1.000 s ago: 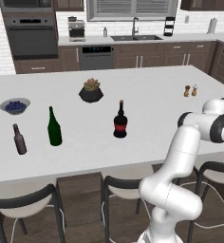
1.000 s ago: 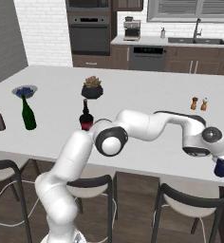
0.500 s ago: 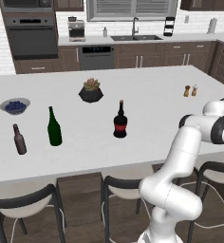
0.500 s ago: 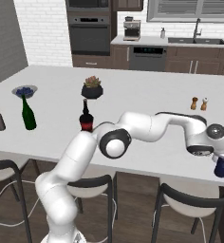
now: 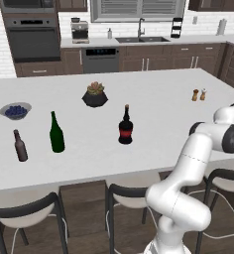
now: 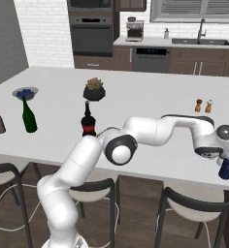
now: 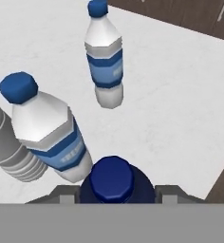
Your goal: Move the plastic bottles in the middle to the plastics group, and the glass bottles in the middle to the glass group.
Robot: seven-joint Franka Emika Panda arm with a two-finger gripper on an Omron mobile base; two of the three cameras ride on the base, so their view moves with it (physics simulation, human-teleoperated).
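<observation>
Currently placing: pincer (image 7: pixel 115 198) clamped on the dark blue bottle (image 6: pixel 227 168), beside the plastics group (image 7: pixel 45 128) (two blue-capped bottles). Next: lower onto the surface (image 7: pixel 180 95), open up.

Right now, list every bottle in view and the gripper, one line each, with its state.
Dark blue bottle: upright, capped, held between the fingers.
Gripper: shut on the dark blue bottle, by the plastics group.
Two blue-capped water bottles: upright on the counter, capped.
Red-labelled bottle: upright mid-counter, untouched.
Green bottle: upright, untouched.
Brown bottle: upright beside the green one.
</observation>
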